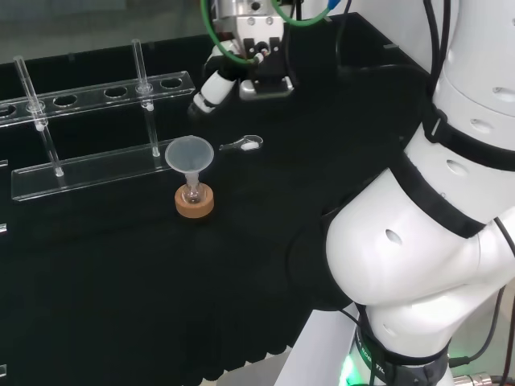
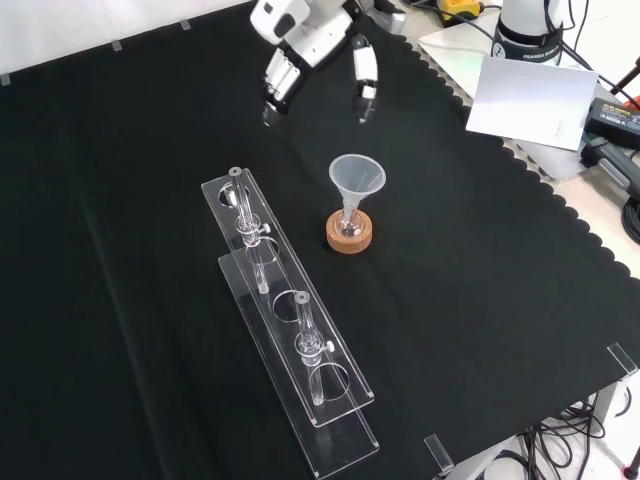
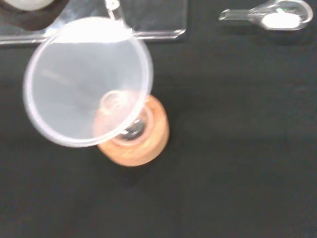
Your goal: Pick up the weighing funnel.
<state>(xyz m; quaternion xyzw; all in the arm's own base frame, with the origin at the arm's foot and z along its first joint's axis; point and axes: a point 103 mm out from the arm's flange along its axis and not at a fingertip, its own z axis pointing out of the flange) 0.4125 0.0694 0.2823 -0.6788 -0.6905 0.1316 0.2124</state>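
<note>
In the head view, a clear test-tube rack [image 1: 96,165] lies at the far left of the black cloth [image 1: 121,281], with two glass tubes [image 1: 32,88] standing upright in it. Just in front of the rack's right end stands the funnel [image 1: 189,154], mouth up, its stem down in a small flask [image 1: 193,193] seated on a cork ring [image 1: 195,206]. Right of the funnel, a little apart from it, the weighing funnel [image 1: 244,145] lies flat on the cloth with its stem pointing back toward the funnel. Nothing touches it.

The hand [image 1: 221,76] hangs above the cloth farther off than the weighing funnel and well clear of it. Its fingers [image 1: 205,92] are nearly straight and slant downward, holding nothing. The arm's white links [image 1: 418,241] stand at the right.

In the front view, left to right, the rack [image 2: 285,320] runs diagonally down the cloth and the funnel [image 2: 357,178] stands on its cork ring [image 2: 350,237] to the right of the rack's upper end. The hand [image 2: 305,35] is at the top, with its fingers [image 2: 280,80] and thumb [image 2: 365,72] spread apart over bare cloth.

The wrist view looks down into the funnel [image 3: 74,64], with the cork ring [image 3: 143,148] beneath it. The weighing funnel [image 3: 277,15] lies apart from them on the cloth. A white patch in its bowl could be powder or only a reflection.
</note>
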